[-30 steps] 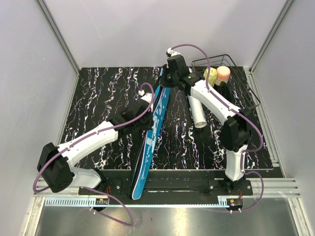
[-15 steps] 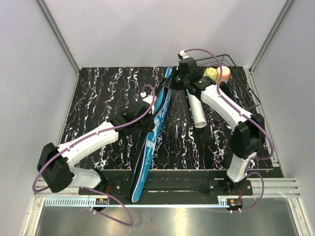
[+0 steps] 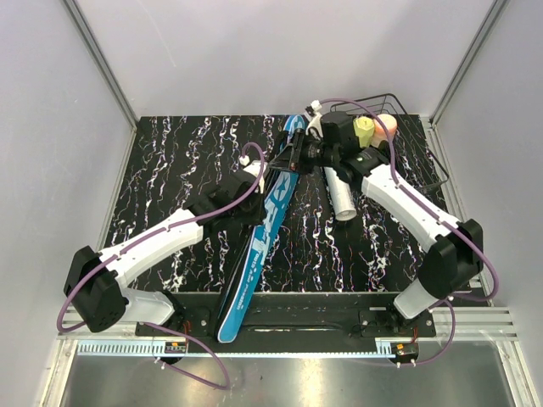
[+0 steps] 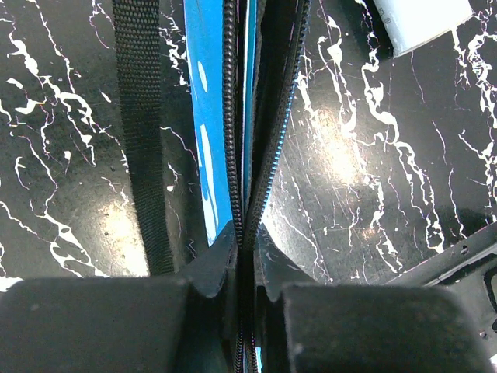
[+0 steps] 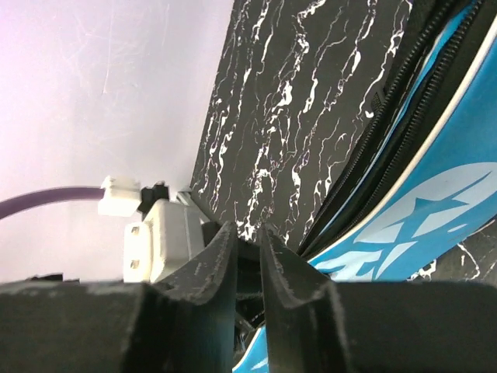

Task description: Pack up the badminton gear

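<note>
The blue cover [image 3: 265,220] lies long and slanted across the middle of the dark worktop [image 3: 178,161]. Its fat end is far from the arms and its thin end reaches past the near edge. The left tool [image 4: 247,241] is clenched on the cover's edge, right on the zip [image 4: 231,116], about halfway along the cover. A black strap [image 4: 140,132] lies flat on the worktop just beside the cover.

The right tool [image 3: 293,158] is up at the fat end of the cover. Its two fingers stand very close together, with only a thin dark gap (I cannot tell if they pinch the zip pull or nothing at all).

How far along is the job? No rackets lie out on the worktop, so I think they are inside the cover, but the pictures do not show the inside. In both wrist views the two rows of zip teeth stand apart along the side, so the cover does not look zipped up yet. That seems to be the step in hand: one tool holds the cover steady and the other works at the zip.

The white tube [image 3: 341,193] lies on the worktop just right of the cover, not packed. No shuttlecocks show anywhere. They may be in the tube, but I cannot tell. The wire basket [image 3: 399,100] sits in the far right corner with a yellow bottle [image 3: 363,127] and a pink bottle [image 3: 386,125] in it, as far as I can see. Those are not part of the job.
</note>
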{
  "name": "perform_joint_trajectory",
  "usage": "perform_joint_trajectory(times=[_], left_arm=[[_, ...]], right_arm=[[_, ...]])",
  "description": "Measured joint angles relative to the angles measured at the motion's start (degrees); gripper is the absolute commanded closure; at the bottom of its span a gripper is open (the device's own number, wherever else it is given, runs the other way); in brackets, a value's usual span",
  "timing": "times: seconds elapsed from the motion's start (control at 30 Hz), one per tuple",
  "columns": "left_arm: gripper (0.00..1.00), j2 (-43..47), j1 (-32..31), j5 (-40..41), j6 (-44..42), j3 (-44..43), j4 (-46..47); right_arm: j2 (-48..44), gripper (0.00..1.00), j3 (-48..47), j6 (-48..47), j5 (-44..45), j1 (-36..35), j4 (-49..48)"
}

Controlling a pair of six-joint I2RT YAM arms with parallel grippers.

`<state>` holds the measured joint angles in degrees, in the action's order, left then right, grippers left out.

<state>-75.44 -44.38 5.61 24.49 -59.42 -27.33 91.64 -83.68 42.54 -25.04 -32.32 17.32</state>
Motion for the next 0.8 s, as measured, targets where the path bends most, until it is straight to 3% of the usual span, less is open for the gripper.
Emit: perform_joint_trajectory(times=[0.13,0.37,0.47,0.53,0.8], left_arm=[[1.0,0.0,0.0,0.0,0.4,0.0,0.1],[1.0,0.0,0.0,-0.1,0.6,0.0,0.1],[1.0,0.0,0.0,-0.2,0.6,0.0,0.1],[1.0,0.0,0.0,-0.3,0.6,0.0,0.0],[1.0,0.0,0.0,-0.7,0.8,0.0,0.1]], right_arm=[[-2.5,0.7,0.3,-0.9,-1.0,2.0,0.5],[-1.6,0.71,-6.2,-10.9,9.4,4.2,8.5],[1.2,0.68,-11.2,-14.8,12.5,4.2,10.9],[3.1,0.55,-13.4,-16.4,13.7,4.2,11.6],[7.6,0.51,-13.3,-17.5,15.5,4.2,12.5]])
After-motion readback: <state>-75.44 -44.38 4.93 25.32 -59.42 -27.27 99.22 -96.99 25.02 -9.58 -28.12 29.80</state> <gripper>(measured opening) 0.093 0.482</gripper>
